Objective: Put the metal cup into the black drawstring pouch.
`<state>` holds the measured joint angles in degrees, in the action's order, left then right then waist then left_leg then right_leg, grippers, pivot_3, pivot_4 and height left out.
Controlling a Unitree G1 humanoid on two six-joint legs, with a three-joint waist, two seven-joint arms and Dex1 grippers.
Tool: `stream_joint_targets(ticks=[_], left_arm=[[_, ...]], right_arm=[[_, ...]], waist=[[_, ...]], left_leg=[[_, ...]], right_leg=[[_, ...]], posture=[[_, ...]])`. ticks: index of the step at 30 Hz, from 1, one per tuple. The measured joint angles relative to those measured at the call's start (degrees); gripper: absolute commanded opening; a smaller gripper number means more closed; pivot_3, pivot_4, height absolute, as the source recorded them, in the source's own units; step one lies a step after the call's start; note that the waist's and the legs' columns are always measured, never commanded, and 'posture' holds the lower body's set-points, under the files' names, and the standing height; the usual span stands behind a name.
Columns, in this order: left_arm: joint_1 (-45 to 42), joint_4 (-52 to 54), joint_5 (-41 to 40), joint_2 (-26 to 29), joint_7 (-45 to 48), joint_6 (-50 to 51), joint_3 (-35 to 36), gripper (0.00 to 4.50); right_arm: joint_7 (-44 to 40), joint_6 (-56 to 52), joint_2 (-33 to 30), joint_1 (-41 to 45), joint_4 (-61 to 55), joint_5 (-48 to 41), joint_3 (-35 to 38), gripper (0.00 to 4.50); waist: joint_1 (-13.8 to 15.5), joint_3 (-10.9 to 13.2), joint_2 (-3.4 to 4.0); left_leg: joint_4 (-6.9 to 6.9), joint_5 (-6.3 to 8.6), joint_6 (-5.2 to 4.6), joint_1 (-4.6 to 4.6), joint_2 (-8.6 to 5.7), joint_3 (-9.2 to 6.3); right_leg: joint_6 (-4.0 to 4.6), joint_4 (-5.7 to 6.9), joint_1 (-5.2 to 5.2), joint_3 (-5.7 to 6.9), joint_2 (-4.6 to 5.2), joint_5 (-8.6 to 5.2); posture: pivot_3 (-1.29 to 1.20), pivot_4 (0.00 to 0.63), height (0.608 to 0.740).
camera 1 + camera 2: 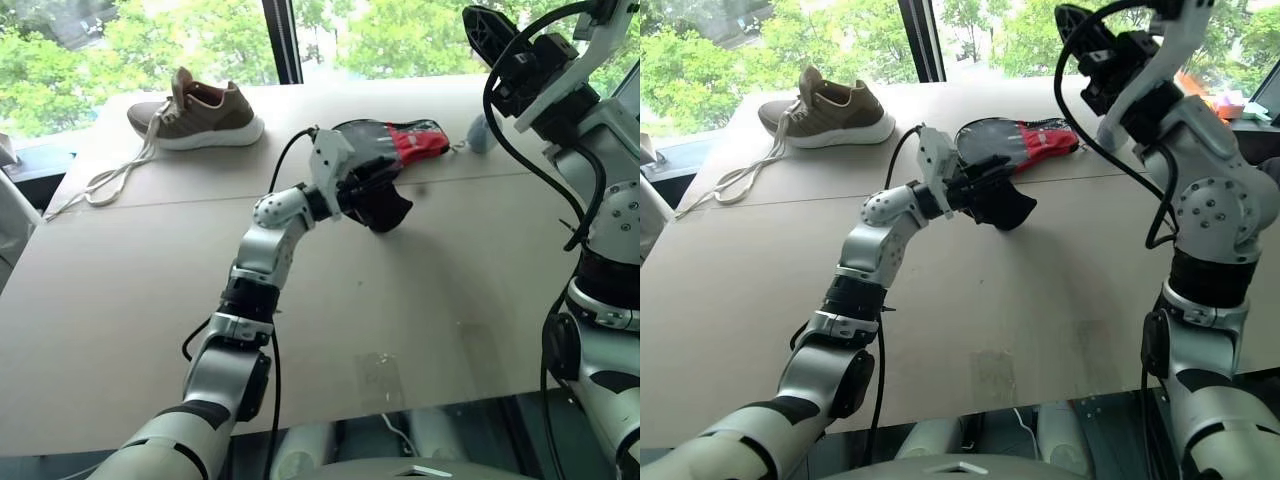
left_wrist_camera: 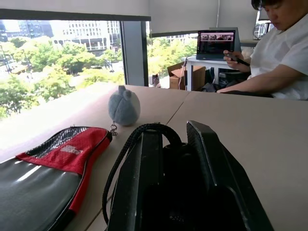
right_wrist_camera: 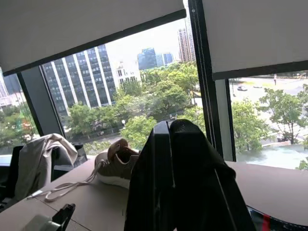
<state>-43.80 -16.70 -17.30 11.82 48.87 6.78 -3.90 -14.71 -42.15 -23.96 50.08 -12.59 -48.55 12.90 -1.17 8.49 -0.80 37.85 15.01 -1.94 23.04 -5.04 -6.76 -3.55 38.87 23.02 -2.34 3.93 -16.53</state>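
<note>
L gripper (image 1: 375, 195) pinches black drawstring pouch (image 1: 385, 208) just above the table (image 1: 120, 300), prob. to present its mouth; R gripper (image 3: 171, 139), fingers pressed together, raised alongside; metal cup presumably inside.

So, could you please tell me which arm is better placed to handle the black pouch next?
Left. The left gripper is low over the table, closed on the black drawstring pouch, whose cord loops by its fingers. The right gripper is shut, raised high and apart from the pouch.
</note>
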Motion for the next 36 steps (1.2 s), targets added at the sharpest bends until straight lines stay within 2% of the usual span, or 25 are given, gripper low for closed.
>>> stream_joint_targets(ticks=[4, 5, 6, 7, 11, 16, 20, 24, 28, 30, 33, 36], left_arm=[[1.2, 4.0, -4.3, -0.1, 1.5, 3.0, 1.3, 3.37], [1.5, 5.2, -5.5, 0.0, 1.8, 4.1, 1.7, 3.7], [1.8, 6.9, -7.0, 0.4, 2.5, 5.6, 1.9, 4.33], [2.4, 8.8, -8.6, 1.3, 3.2, 7.6, 2.1, 4.46], [5.3, 14.8, -14.5, 7.3, 5.6, 15.3, 4.9, 4.46], [8.0, 17.0, -17.2, 10.6, 3.3, 19.1, 9.5, 4.46], [14.4, 22.5, -22.6, 12.5, 1.9, 24.4, 12.9, 4.46], [25.9, 30.1, -28.3, 15.1, 0.9, 31.0, 14.7, 4.46], [34.9, 31.6, -26.8, 17.1, -0.3, 31.4, 14.7, 4.46], [38.7, 31.7, -24.2, 18.1, -1.5, 30.9, 14.4, 4.46], [41.2, 31.7, -16.7, 19.1, -4.9, 26.8, 12.8, 4.46], [42.8, 31.0, -11.0, 19.4, -6.8, 22.0, 11.7, 4.46]], right_arm=[[-0.7, 0.0, 0.0, -0.2, -0.1, 0.8, -0.5, 0.0], [-0.9, 0.0, 0.0, -0.3, -0.1, 0.9, -0.7, 0.0], [-1.1, 0.0, 0.0, -0.5, -0.2, 0.9, -0.7, 0.0], [-1.2, 0.0, 0.0, -0.7, -0.2, 1.0, -0.8, 0.0], [-1.6, -0.1, -1.2, -2.2, -0.2, 1.5, -0.6, 0.0], [-1.7, -0.2, -1.6, -4.3, -0.5, 1.7, -0.7, 0.0], [-2.4, -0.3, -1.6, -7.7, -0.6, 2.1, -0.8, 0.0], [-3.3, -0.2, -1.7, -9.1, -0.6, 3.0, -1.4, 0.0], [-5.5, -0.1, -3.2, -13.0, -0.7, 4.5, -2.1, 0.0], [-7.7, 0.0, -5.9, -17.6, -1.1, 6.7, -3.7, 0.0], [-13.0, 3.5, -9.6, -29.0, -2.4, 11.7, -6.6, 0.0], [-17.8, 10.0, -12.2, -38.3, -2.2, 16.9, -7.7, 0.0]], waist=[[-0.2, 0.0, 0.0], [-0.3, 0.0, 0.0], [-0.5, 0.0, 0.0], [-0.6, 0.0, 0.0], [-1.1, 0.0, 0.0], [-1.1, 0.0, 0.0], [-1.2, 0.0, 0.0], [-1.2, 0.0, 0.01], [-0.8, 0.0, 0.0], [-0.2, 0.0, 0.0], [1.1, 0.0, 0.0], [1.3, 0.0, 0.02]], left_leg=[[-0.01, 0.0, 0.0, 0.0, 0.01, -0.01], [0.0, 0.0, 0.0, 0.0, 0.01, -0.01], [-0.01, 0.0, 0.0, 0.0, 0.01, -0.01], [0.0, 0.0, 0.0, 0.0, 0.01, -0.02], [-0.01, 0.0, 0.0, -0.01, 0.02, -0.02], [0.0, 0.0, 0.0, -0.02, 0.03, -0.02], [-0.05, 0.0, 0.0, -0.02, 0.03, -0.02], [-0.15, 0.0, 0.0, -0.09, 0.06, 0.02], [-0.17, 0.0, 0.0, -0.2, 0.06, 0.01], [-0.17, 0.01, -0.01, -0.19, 0.04, 0.01], [-0.19, 0.01, -0.01, -0.18, 0.03, 0.0], [-0.24, 0.01, -0.01, -0.19, 0.02, 0.08]], right_leg=[[0.0, -0.01, 0.0, 0.01, 0.0, 0.0], [0.0, -0.01, 0.0, 0.01, 0.0, 0.0], [0.0, 0.0, 0.0, 0.0, 0.0, 0.0], [0.0, 0.0, 0.0, 0.01, 0.0, 0.0], [0.0, 0.0, 0.0, 0.0, -0.01, 0.0], [0.0, 0.0, -0.02, 0.0, -0.02, 0.0], [0.0, -0.04, -0.01, -0.01, 0.04, 0.0], [0.01, -0.04, 0.0, -0.03, 0.05, 0.0], [0.01, -0.04, -0.05, -0.02, 0.05, -0.01], [0.01, -0.06, -0.08, -0.01, 0.08, -0.01], [0.01, -0.12, -0.09, 0.01, 0.1, -0.01], [0.01, -0.11, -0.12, -0.06, 0.11, 0.0]], posture=[[0.0, 0.15, 0.74], [0.0, 0.15, 0.74], [0.0, 0.15, 0.74], [0.0, 0.15, 0.74], [0.0, 0.15, 0.74], [0.0, 0.15, 0.74], [0.0, 0.15, 0.74], [0.0, 0.15, 0.74], [0.0, 0.15, 0.74], [0.0, 0.15, 0.74], [0.0, 0.15, 0.74], [0.0, 0.15, 0.74]])
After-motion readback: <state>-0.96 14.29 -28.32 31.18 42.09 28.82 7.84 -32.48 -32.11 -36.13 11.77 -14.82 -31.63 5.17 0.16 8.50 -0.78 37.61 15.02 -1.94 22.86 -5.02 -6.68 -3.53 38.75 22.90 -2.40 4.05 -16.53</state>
